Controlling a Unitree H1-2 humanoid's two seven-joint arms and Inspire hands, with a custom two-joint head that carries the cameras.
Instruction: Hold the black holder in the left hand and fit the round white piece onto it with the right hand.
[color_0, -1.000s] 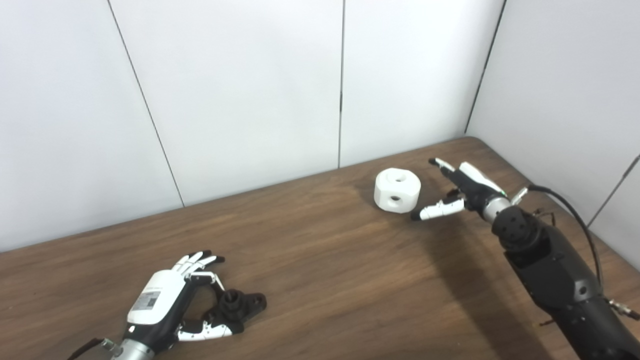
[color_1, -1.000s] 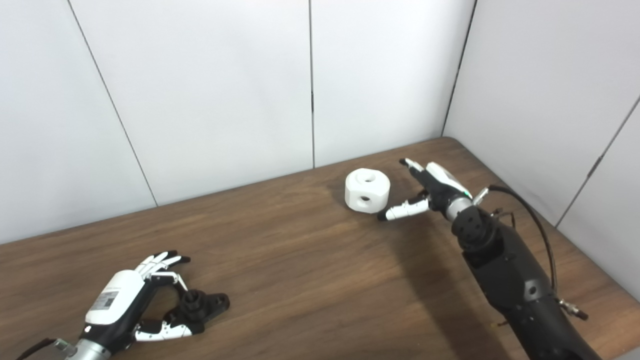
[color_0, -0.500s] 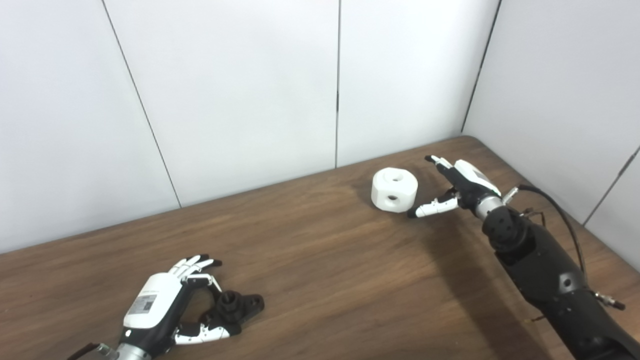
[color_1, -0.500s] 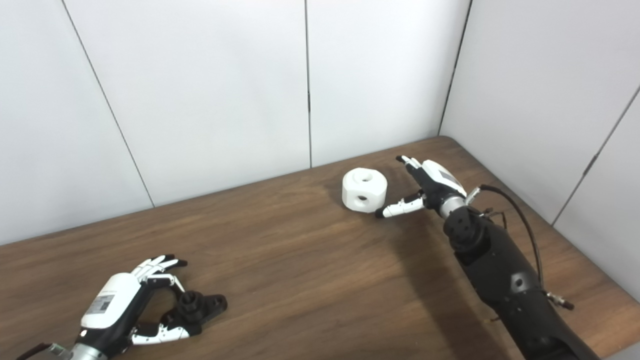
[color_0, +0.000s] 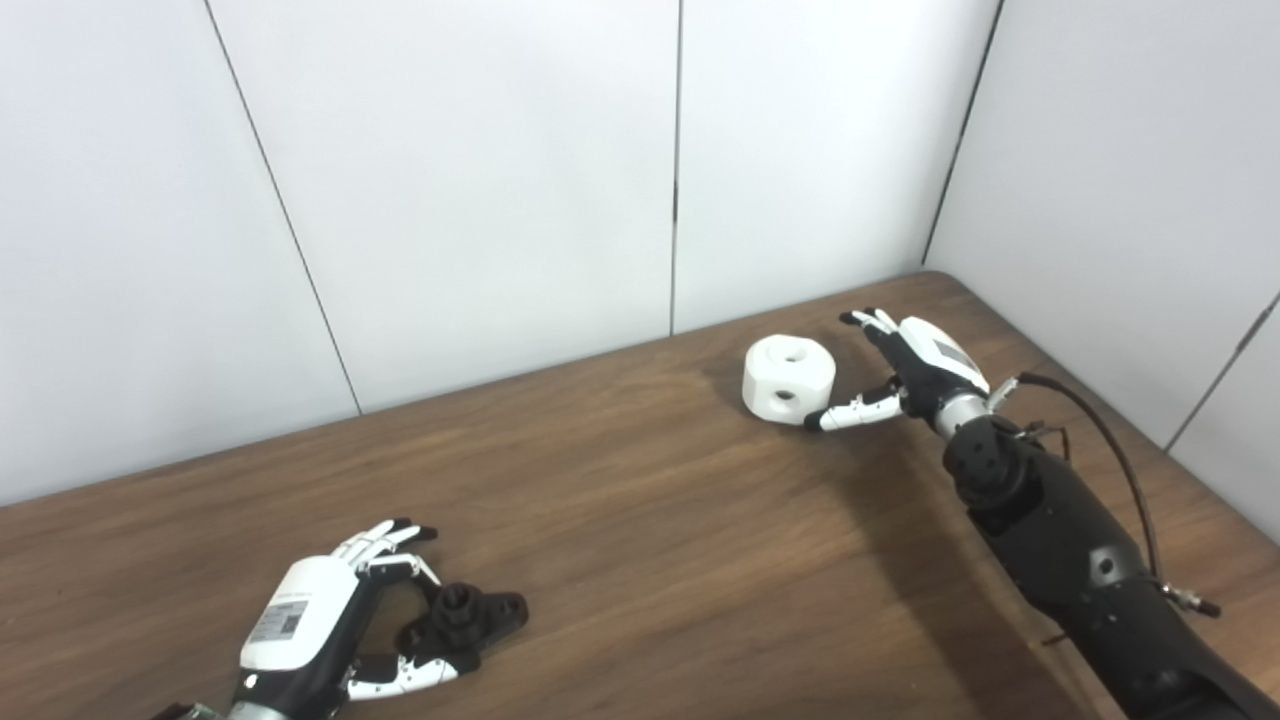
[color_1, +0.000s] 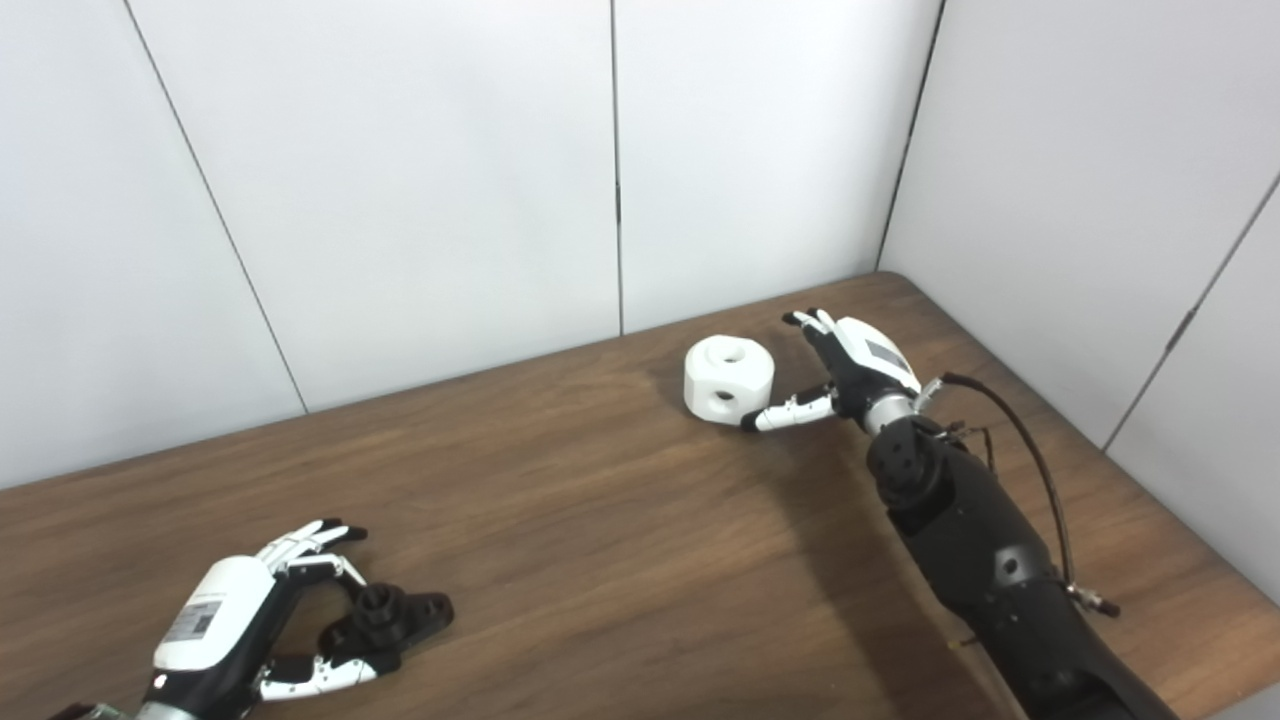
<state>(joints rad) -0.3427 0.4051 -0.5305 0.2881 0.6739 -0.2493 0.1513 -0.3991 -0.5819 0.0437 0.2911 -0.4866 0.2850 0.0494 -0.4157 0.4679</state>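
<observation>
Lying on the brown wooden table (color_0: 640, 520) at the lower left of the frame, the black holder (color_0: 465, 618) sat flat on the surface with its round socket facing up and its flat flange pointing toward the frame's right. The left hand (color_0: 330, 640) came in from the bottom left corner and cupped around the holder's left side: its fingers (color_0: 385, 540) were spread and curved above and behind the part, and the thumb reached in along the lower edge, its tip close against the holder's base. The hand held the holder between its bent index finger and its thumb; the other fingers stood apart.

In the upper right of the frame, near the corner where the white wall panels (color_0: 480, 170) met, the round white piece (color_0: 789, 378) rested on the table, a squat drum with a hole in its top face and another in its side. The right hand (color_0: 905, 370) reached up from the lower right on its black forearm, with a black cable (color_0: 1110, 440) looping beside the wrist. This hand was held wide: its fingers stretched toward the piece's upper right edge, and its thumb pointed left with the tip just beside the piece's lower right side. It gripped nothing. The two parts lay well apart, on opposite ends of the table.
</observation>
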